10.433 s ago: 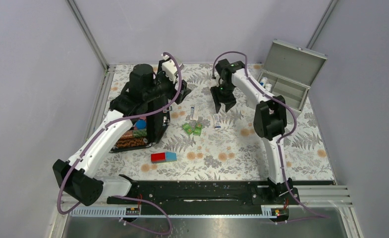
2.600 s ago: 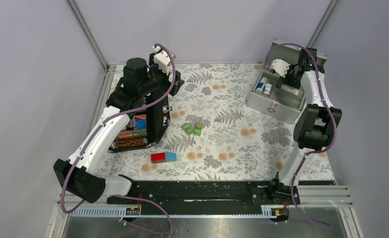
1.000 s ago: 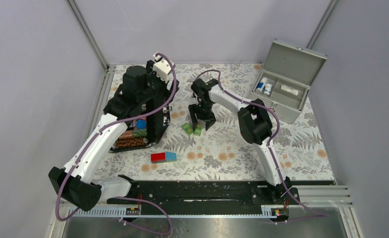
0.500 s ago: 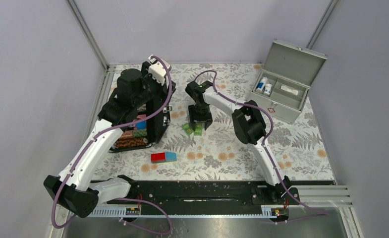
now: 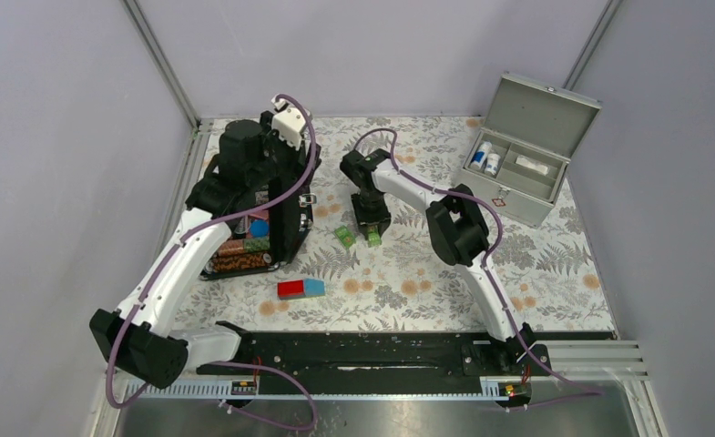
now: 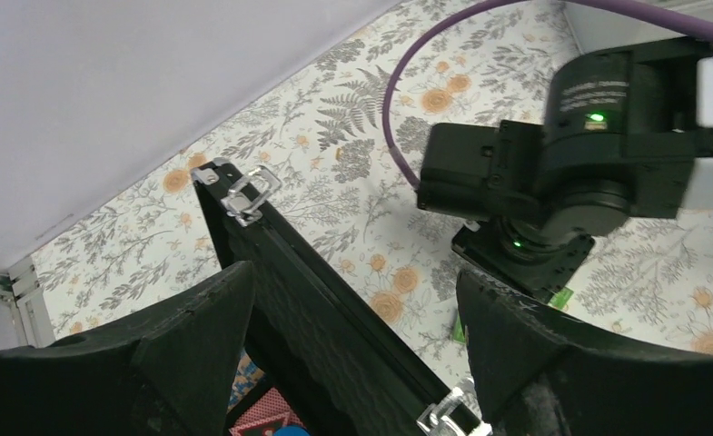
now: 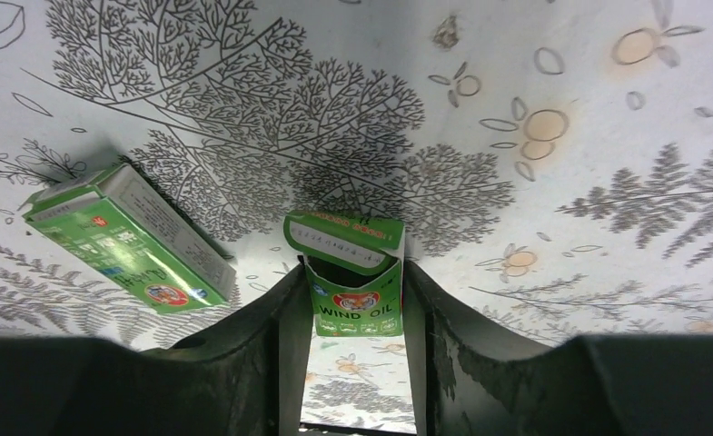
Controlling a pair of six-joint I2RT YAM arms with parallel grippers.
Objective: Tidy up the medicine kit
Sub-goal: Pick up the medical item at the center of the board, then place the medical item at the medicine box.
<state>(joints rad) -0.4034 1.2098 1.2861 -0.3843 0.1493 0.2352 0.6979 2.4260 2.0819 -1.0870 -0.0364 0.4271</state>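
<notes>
- The grey metal kit [image 5: 515, 187] is a hard-edged rectangular tin with its lid [image 5: 543, 107] tipped up and back. A divider splits it in two. White bottles with blue labels [image 5: 486, 160] stand in the left compartment and a white packet [image 5: 533, 166] lies in the right one.
- The Wind Oil box [image 7: 353, 295] is a small glossy green carton with a tiger printed on it and its top flap hanging open. It is well left of the kit, with the fern-print cloth [image 5: 408, 273] around it.
- A second green carton [image 7: 127, 238] lies flat and askew just beside it, on the side away from the kit. The two are near each other but apart.
- Farther still from the kit stands the black case [image 5: 285, 218], open, with a textured lid edge and bright metal latches [image 6: 245, 193]. Coloured packets are packed inside it.
- A red-and-blue box [image 5: 301, 289] lies on the cloth, well left of the kit and nearer my bases.
- Between the Wind Oil box and the kit there is only flat cloth. On the other side, the second carton crowds my finger.
- My right claw [image 7: 352, 282] is closed down to the carton's width, its dark fingers [image 7: 243, 345] pressed on both sides of the Wind Oil box. I cannot tell whether the box is off the cloth.
- My left claw [image 6: 352, 363] is spread wide and holds nothing. It hangs over the black case's lid edge, on the far side of the table from the kit.
</notes>
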